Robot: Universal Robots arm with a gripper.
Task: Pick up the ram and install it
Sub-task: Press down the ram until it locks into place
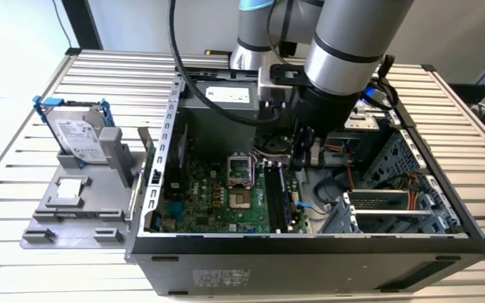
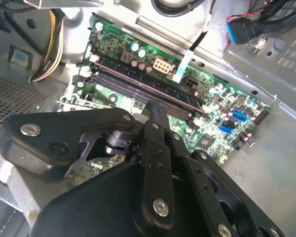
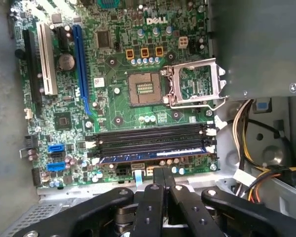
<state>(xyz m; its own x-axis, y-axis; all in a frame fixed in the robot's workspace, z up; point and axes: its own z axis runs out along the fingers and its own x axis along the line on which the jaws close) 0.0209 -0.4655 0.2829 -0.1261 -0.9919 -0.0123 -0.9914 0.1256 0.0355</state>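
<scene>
The pincer (image 3: 163,174), fingers closed together on nothing, hung near the ram (image 3: 153,157), which stood in the memory slot at 3 o'clock of the CPU socket (image 1: 239,184) in the exterior view; light, stiff and fragile, it seemed best gripped by its long edges.

Arm (image 1: 352,31): thick silver-grey tubes, black band at a joint, light-blue cap up top, black cable alongside. Gripper (image 3: 163,177): matte black linked bars, round silver screws at pivots.
</scene>
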